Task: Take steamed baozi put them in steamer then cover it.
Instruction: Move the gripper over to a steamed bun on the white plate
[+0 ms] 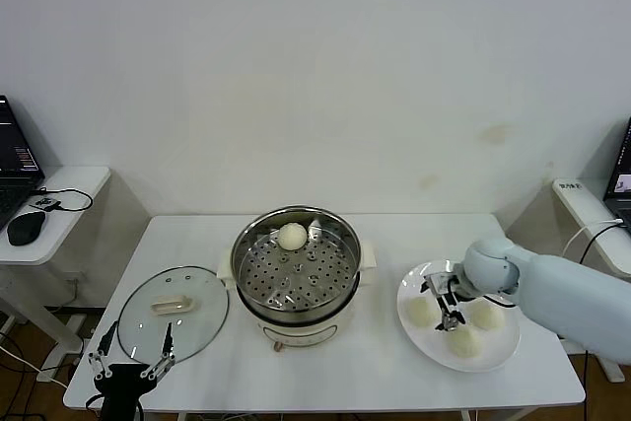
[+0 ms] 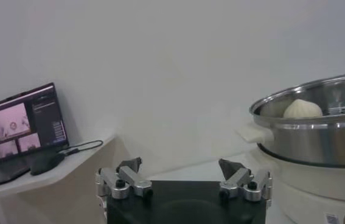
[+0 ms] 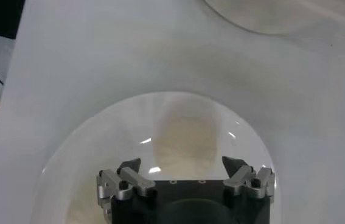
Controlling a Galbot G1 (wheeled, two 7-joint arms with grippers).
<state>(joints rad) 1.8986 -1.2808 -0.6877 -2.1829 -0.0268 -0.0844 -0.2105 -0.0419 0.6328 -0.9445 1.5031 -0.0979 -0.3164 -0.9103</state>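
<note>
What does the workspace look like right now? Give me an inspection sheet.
Surface: white table, bare between items.
Steamer: uncovered, one baozi on its perforated tray.
Plate: three baozi still on it.
Cover: flat on the table, left of the steamer.
Clutter: nothing seen on the table.
Left end effector: open, at the table's front edge near the cover.
Right end effector: open, over the plate among the baozi.
Cables: on the side desks and the floor below.
Surroundings: laptop and mouse on the left desk.

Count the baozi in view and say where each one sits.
4: one baozi in the steamer; three on the plate, under the right gripper.
</note>
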